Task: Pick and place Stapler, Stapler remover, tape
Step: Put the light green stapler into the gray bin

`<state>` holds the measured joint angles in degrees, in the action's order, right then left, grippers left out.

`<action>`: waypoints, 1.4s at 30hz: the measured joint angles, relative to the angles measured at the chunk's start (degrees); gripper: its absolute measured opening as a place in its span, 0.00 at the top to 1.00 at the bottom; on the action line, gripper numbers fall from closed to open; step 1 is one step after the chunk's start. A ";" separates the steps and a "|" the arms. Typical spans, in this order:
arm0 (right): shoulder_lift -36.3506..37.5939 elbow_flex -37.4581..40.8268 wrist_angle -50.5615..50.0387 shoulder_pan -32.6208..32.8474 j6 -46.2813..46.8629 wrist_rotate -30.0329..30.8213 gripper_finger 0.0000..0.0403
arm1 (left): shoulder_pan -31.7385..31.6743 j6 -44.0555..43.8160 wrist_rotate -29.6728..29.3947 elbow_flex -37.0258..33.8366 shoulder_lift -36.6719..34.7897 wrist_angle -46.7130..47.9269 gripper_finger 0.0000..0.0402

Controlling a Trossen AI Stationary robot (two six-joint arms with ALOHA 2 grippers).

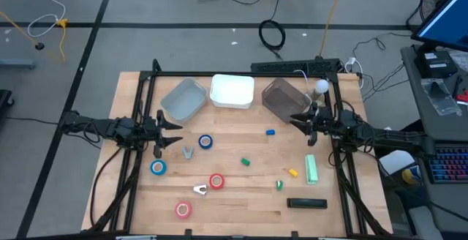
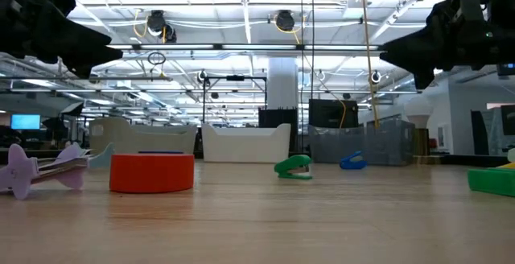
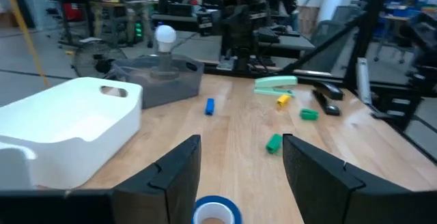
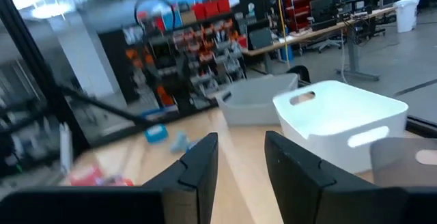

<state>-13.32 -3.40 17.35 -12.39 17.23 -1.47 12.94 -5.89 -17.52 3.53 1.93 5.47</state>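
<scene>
Two blue tape rolls [image 1: 205,142] [image 1: 158,167], a red one [image 1: 216,181] and a pink one [image 1: 183,209] lie flat on the wooden table. A grey stapler remover [image 1: 189,152] and a pale one [image 1: 199,189] lie among them. A green stapler [image 1: 311,168] and a black stapler [image 1: 306,203] lie at the right. My left gripper [image 1: 175,130] hangs open above the table's left side, one blue roll [image 3: 215,210] just below and beyond its fingers. My right gripper [image 1: 296,121] hangs open at the right, above the table, beside the dark bin.
Three bins stand along the far edge: blue-grey [image 1: 183,99], white [image 1: 232,91], dark grey [image 1: 281,97]. Small blue [image 1: 270,132], green [image 1: 246,162], yellow [image 1: 292,172] and green [image 1: 279,185] bits lie mid-table. A black frame borders the table.
</scene>
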 joint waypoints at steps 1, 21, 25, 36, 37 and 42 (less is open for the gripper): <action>-0.01 -0.01 1.09 0.00 1.14 0.02 0.71 | 0.01 -0.04 -0.68 -0.03 0.00 -0.21 0.48; -0.31 0.00 23.86 0.12 2.97 -1.58 0.71 | -0.01 -0.57 -1.51 -0.11 0.01 -2.66 0.48; -0.29 0.00 31.02 0.12 3.25 -1.63 0.71 | -0.01 -0.59 -1.51 -0.11 0.01 -2.66 0.48; -3.06 -6.37 19.62 0.12 0.30 -1.46 0.71 | -0.01 -0.38 -1.51 -0.08 0.01 -2.66 0.48; -3.79 -8.78 16.06 0.12 -0.22 -1.43 0.71 | 0.00 -0.34 -1.51 -0.07 0.01 -2.66 0.48; -10.43 -21.83 -9.51 0.12 2.82 -1.56 0.71 | 0.01 -0.28 -1.51 -0.02 0.01 -2.38 0.48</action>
<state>-23.75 -25.23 7.83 -12.27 20.05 -3.02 12.95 -6.17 -19.03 3.51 1.93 3.09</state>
